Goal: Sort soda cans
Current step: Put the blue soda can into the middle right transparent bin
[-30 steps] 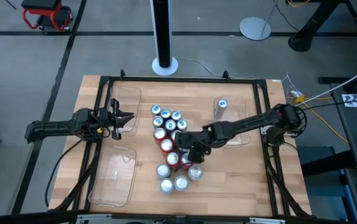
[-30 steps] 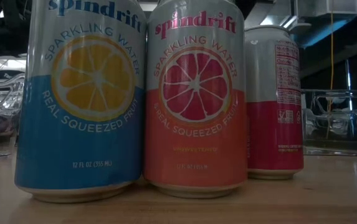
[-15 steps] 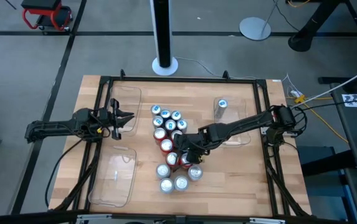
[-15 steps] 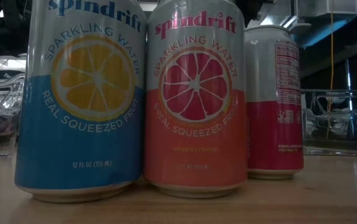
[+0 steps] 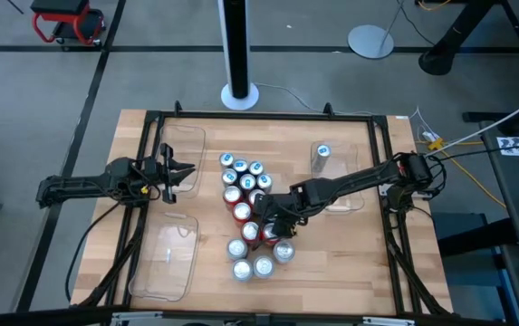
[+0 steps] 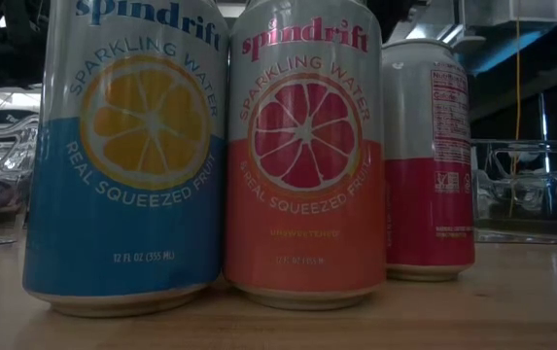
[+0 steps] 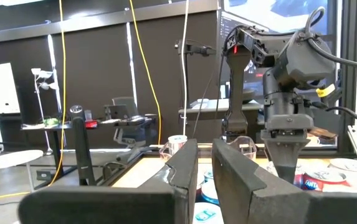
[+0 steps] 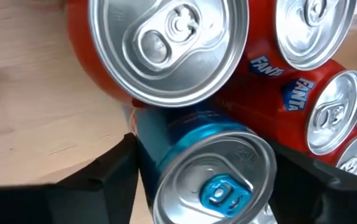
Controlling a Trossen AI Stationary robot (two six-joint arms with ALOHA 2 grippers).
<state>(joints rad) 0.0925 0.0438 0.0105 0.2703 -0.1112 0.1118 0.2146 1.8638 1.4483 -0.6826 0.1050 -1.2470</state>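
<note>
Several soda cans stand upright in a tight cluster on the wooden table's middle, blue ones at the far end, red and silver ones nearer. One more can stands in the clear tray at the far right. My right gripper reaches down into the cluster's right side, closing around a blue can that stands beside an orange can. My left gripper waits shut above the table's left side, level, touching nothing. The low view shows three cans close up. My right gripper is about to pinch the blue can between its two fingers, one dark finger on each side of the can's upper body just under the silver rim. The fingers come slanting down from the table's right. The can's base is hidden by its own top.
Two clear plastic trays lie on the table's left side and one on the right. Fanta cans crowd close beside the blue can. A black frame runs around the table. Bare wood lies along the near edge.
</note>
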